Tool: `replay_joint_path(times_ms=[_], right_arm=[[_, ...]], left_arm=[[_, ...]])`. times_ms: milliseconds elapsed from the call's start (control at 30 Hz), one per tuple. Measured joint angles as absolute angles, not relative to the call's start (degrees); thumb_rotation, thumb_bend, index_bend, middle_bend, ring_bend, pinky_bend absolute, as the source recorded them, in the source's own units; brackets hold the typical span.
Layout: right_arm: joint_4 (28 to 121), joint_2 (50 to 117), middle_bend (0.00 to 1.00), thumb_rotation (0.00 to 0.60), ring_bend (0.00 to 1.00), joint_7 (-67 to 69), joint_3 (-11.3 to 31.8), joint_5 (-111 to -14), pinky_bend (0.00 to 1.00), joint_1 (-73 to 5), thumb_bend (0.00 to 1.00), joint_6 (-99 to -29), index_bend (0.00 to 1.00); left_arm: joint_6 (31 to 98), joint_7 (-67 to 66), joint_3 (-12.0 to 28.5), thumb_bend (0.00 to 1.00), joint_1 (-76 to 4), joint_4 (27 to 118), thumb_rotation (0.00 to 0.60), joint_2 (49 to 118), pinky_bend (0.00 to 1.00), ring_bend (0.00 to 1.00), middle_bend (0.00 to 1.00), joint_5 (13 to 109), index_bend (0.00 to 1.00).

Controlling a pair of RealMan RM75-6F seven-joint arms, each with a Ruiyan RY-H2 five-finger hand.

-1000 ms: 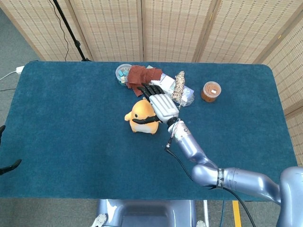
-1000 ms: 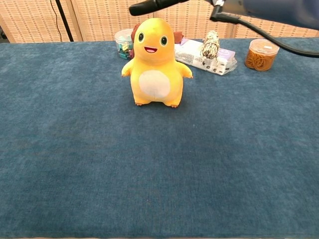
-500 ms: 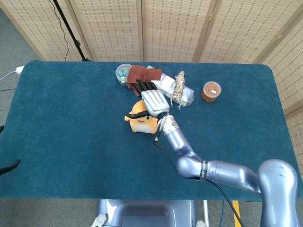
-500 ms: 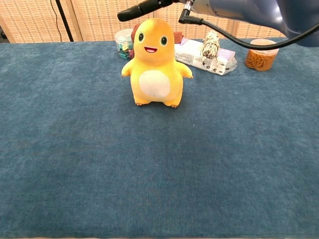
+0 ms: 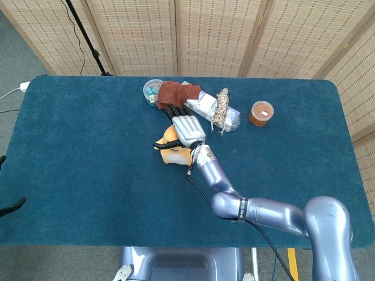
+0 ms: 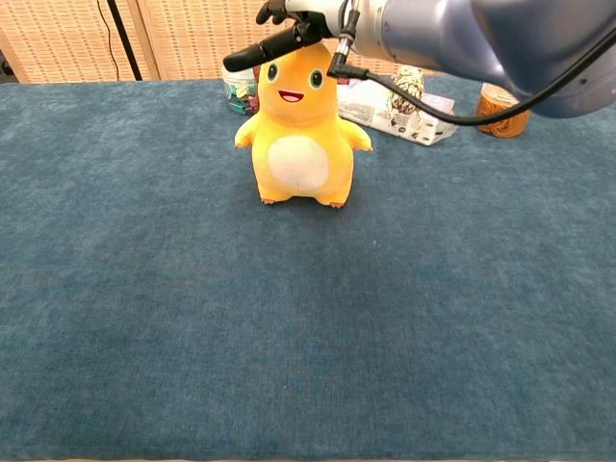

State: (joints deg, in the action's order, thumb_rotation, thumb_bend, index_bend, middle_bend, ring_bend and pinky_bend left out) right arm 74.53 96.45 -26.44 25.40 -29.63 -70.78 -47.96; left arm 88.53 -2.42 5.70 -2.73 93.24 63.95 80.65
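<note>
We see the right hand (image 5: 186, 129) just above the centre of the head view, lying over the top of the yellow plush toy (image 5: 171, 149), which stands upright on the blue desk (image 5: 82, 152). In the chest view the toy (image 6: 300, 130) stands in the upper middle of the frame, facing the camera, and the hand (image 6: 306, 17) sits at the top edge right over its head. One dark finger (image 6: 260, 50) runs across the toy's crown and appears to touch it; the other fingers stretch toward the back of the desk in the head view. We cannot tell whether the open hand rests on the toy or only hovers over it, since the palm hides the contact.

Behind the toy, toward the upper middle of the head view, we find a reddish-brown cloth (image 5: 177, 92), just left of it a small clear tub (image 5: 152, 89) with coloured bits inside, and to its right a flat white packet (image 5: 208, 108) with a bundle of pale twine (image 5: 221, 105) lying on it. Further right, apart from the rest, stands a round orange jar (image 5: 261, 113).

The left hand shows only as dark fingers at the left edge of the head view.
</note>
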Motion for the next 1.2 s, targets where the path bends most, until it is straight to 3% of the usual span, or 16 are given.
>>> replay_joint_path(times_ms=[533,900,1200], right_arm=[[60.6,106.0,0.00,0.230,0.00,-26.7,22.2,-33.8,0.00,-73.3,0.00,-48.6,0.00],[62.0,105.4,0.00,0.229,0.00,-30.9,21.7,-30.9,0.00,-72.6,0.00,-48.6,0.00],[68.1,102.1,0.00,0.227,0.00,-27.7,24.3,-36.9,0.00,-71.3,0.00,-52.6,0.00]], left_arm=[[88.7,-1.2,5.8,0.00,-2.6,92.9,0.600,63.8,0.00,0.00,0.00,80.9,0.00],[89.2,-0.7,5.5,0.00,-2.2,93.0,0.600,63.6,0.00,0.00,0.00,81.5,0.00],[88.9,-0.5,5.4,0.00,-2.3,93.0,0.600,63.5,0.00,0.00,0.00,81.7,0.00]])
